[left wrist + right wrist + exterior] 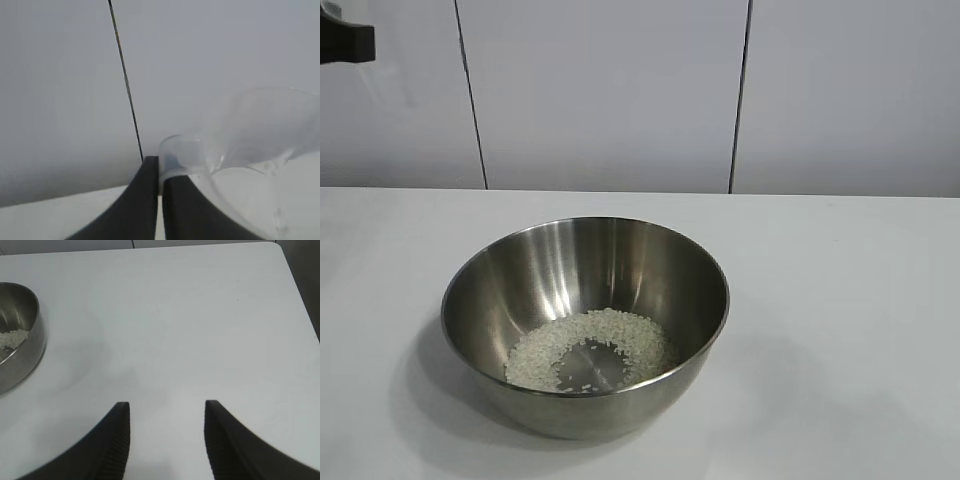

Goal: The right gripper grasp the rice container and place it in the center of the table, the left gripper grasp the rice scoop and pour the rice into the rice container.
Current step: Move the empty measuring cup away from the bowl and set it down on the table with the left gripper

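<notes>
The rice container [585, 325], a wide steel bowl, stood on the white table [840, 300] near its middle, a little toward the left arm's side. The rice [590, 350] lay in its bottom as a pale ring of grains around a bare patch of metal, heaped more thickly toward the left arm's side of the bowl. Behind the table ran a plain white wall [610, 90] with two thin dark seams.

The left gripper [160, 192] was up off the table and well away from the bowl; from where I stood only a dark piece of that arm [345, 40] showed at the upper left corner of the exterior view. In its own wrist view the two black fingers were pressed together on the small tab handle of the rice scoop [250, 145], the clear plastic cup hanging just past the fingertips with the wall behind it and a strip of table below. I could not tell whether any grains were left in the cup.

The right gripper [167, 412] hung low over a bare stretch of table, its two ridged fingers spread apart with nothing between them. The bowl sat well apart from it, off to one side, only its rim and a little of the rice showing at the edge of that wrist view.
</notes>
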`<state>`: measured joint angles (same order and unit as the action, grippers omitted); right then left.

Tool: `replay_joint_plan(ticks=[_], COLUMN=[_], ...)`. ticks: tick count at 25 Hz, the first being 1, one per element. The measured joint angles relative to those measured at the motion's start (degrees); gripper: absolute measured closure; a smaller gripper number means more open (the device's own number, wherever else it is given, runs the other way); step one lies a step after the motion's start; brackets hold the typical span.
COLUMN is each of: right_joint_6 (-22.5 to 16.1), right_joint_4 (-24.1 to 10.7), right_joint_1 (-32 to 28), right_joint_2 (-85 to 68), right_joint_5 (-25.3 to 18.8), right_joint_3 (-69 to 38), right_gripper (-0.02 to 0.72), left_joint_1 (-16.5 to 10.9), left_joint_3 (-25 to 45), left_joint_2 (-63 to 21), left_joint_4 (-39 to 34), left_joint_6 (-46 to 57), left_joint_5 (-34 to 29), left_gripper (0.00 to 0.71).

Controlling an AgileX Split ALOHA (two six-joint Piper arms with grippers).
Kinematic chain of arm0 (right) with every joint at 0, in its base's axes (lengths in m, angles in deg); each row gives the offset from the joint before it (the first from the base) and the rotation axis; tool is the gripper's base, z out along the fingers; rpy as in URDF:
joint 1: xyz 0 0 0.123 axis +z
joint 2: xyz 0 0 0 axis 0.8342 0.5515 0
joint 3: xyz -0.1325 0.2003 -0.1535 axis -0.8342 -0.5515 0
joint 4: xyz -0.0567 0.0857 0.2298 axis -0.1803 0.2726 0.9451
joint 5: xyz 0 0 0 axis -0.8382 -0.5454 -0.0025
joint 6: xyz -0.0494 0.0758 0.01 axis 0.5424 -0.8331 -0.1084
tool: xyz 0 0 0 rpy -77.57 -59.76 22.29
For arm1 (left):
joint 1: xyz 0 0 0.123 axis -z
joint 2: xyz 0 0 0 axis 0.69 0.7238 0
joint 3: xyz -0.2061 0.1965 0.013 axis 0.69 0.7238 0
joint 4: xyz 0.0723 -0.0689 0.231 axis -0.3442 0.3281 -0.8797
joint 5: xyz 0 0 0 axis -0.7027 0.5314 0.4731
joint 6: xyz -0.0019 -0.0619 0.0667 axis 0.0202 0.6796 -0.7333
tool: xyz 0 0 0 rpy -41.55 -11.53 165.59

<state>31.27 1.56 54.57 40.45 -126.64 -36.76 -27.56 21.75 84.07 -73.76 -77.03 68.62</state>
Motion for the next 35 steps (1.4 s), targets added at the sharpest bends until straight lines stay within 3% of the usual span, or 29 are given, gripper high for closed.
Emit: replay_joint_plan(ticks=[5,11,20,27,35], right_joint_6=[0.00,0.00,0.00,0.00,0.00], right_joint_4=[0.00,0.00,0.00,0.00,0.00], right_joint_1=[0.00,0.00,0.00,0.00,0.00], right_joint_2=[0.00,0.00,0.00,0.00,0.00], right_joint_5=[0.00,0.00,0.00,0.00,0.00], right_joint_3=[0.00,0.00,0.00,0.00,0.00], right_gripper=[0.387,0.387,0.387,0.387,0.387], left_joint_1=[-5.42,-10.75,-10.94,-10.94,-10.94], left_joint_3=[5.96,12.13,14.86,14.86,14.58], left_joint_2=[0.00,3.27,22.41,32.72,33.82], left_joint_4=[-10.13,-15.32,-16.49,-16.49,-15.22], left_joint_6=[9.01,10.46,10.51,10.53,10.53], left_joint_5=[2.10,8.35,25.96,26.70,27.34], left_gripper=[0.701,0.701,0.701,0.701,0.693])
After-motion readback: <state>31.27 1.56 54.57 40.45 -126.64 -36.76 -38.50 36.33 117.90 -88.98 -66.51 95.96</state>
